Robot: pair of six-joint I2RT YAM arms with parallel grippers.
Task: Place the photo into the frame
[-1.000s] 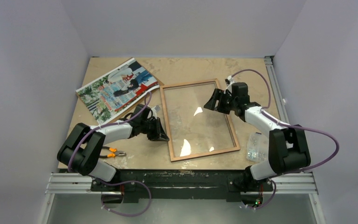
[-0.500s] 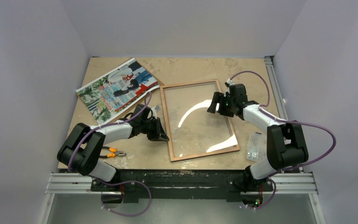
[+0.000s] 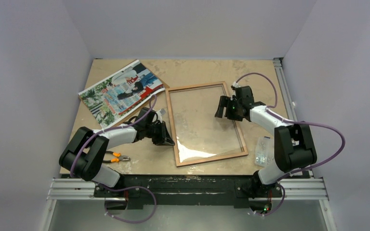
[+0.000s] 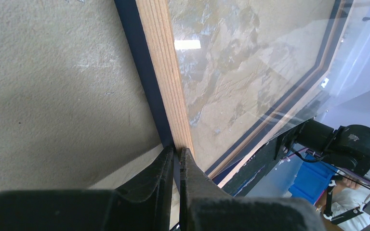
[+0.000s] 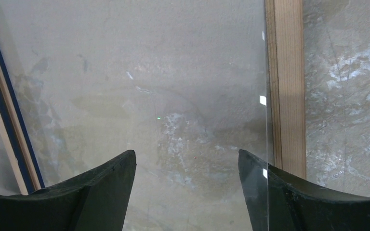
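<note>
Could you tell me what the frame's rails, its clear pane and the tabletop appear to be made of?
The frame looks like light unfinished wood, showing straight grain, with a dark blue painted side. The pane is clear and glossy, catching reflections: glass or acrylic, I cannot tell. The tabletop is matte, mottled beige, perhaps stone-look laminate.

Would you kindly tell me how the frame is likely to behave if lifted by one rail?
Its thin rails suggest the frame is light but may twist when held at one side. The clear pane looks fragile, and its edge seems free of the rail, so it might slide out if tilted.
</note>
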